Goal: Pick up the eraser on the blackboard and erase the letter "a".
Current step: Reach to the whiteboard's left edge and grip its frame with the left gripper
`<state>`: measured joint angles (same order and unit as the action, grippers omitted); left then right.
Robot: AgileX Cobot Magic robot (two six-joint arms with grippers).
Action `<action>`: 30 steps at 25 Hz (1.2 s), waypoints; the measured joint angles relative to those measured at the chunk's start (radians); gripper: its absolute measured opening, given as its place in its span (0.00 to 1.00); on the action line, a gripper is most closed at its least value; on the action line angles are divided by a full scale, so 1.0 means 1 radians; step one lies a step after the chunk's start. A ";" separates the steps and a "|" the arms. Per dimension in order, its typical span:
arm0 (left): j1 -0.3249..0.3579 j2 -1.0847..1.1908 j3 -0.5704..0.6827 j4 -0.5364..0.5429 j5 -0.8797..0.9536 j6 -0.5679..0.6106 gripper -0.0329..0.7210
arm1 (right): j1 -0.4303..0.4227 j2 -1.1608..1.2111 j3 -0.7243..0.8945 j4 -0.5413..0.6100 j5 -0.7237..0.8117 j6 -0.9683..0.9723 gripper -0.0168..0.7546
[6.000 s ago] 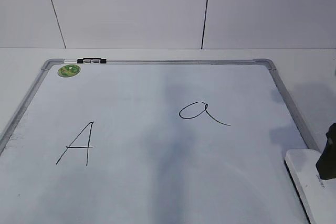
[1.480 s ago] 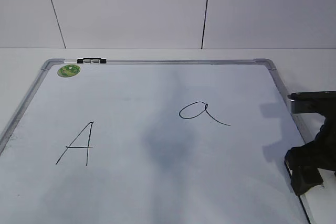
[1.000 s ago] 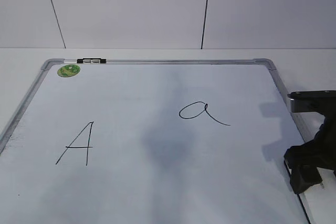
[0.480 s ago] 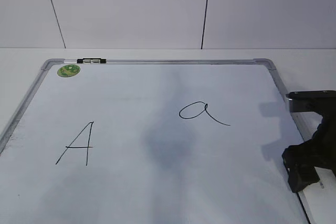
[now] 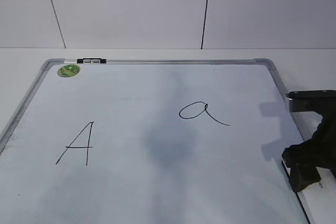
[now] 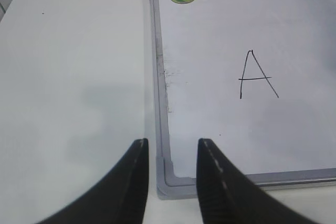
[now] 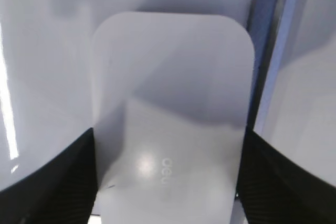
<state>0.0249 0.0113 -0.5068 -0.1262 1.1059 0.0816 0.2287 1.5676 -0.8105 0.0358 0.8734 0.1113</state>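
Note:
The blackboard (image 5: 131,103) is a white board with a silver frame, lying flat. The cursive letter "a" (image 5: 202,113) is right of its middle. The white eraser (image 5: 315,203) lies at the board's near right edge, mostly hidden under my right gripper (image 5: 307,174). In the right wrist view the eraser (image 7: 170,93) fills the frame, and my right gripper (image 7: 169,135) has both black fingers pressed on its long sides, shut on it. My left gripper (image 6: 172,142) is open and empty above the board's near left corner (image 6: 173,179).
A capital "A" (image 5: 76,144) is drawn on the board's left half. A green sticker (image 5: 69,70) and a small black-and-white clip (image 5: 91,61) sit at the far left corner. White table surrounds the board; a white wall stands behind.
Six seconds ago the eraser lay uncovered with the gripper at the frame's edge. The right gripper now sits over it and has hardly moved in the last second.

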 joint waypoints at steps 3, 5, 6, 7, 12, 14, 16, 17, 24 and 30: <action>0.000 0.000 0.000 0.000 0.000 0.000 0.35 | 0.000 0.000 0.000 0.000 0.000 0.000 0.78; 0.000 0.000 0.000 0.000 0.000 0.000 0.35 | 0.000 0.000 0.000 0.000 0.000 0.000 0.78; 0.000 0.000 0.000 0.000 0.000 0.000 0.35 | 0.000 0.000 0.000 0.000 0.000 0.000 0.78; 0.000 0.000 0.000 0.000 0.000 0.000 0.35 | 0.000 0.000 0.000 0.000 0.000 0.000 0.78; 0.000 0.000 0.000 0.000 0.000 0.000 0.35 | 0.000 0.000 0.000 0.000 0.000 0.000 0.78; 0.000 0.000 0.000 0.000 0.000 0.000 0.35 | 0.000 0.000 0.000 0.000 0.000 0.000 0.78; 0.000 0.000 0.000 0.000 0.000 0.000 0.35 | 0.000 0.000 0.000 0.000 0.000 0.000 0.78; 0.000 0.000 0.000 0.000 0.000 0.000 0.35 | 0.000 0.000 0.000 0.000 0.000 0.000 0.78; 0.000 0.000 0.000 0.000 0.000 0.000 0.36 | 0.000 0.000 0.000 0.000 0.000 0.000 0.78; 0.000 0.000 0.000 0.000 0.000 0.000 0.36 | 0.000 0.000 -0.001 0.000 0.006 0.000 0.78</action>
<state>0.0249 0.0113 -0.5068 -0.1262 1.1059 0.0816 0.2287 1.5676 -0.8111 0.0358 0.8790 0.1113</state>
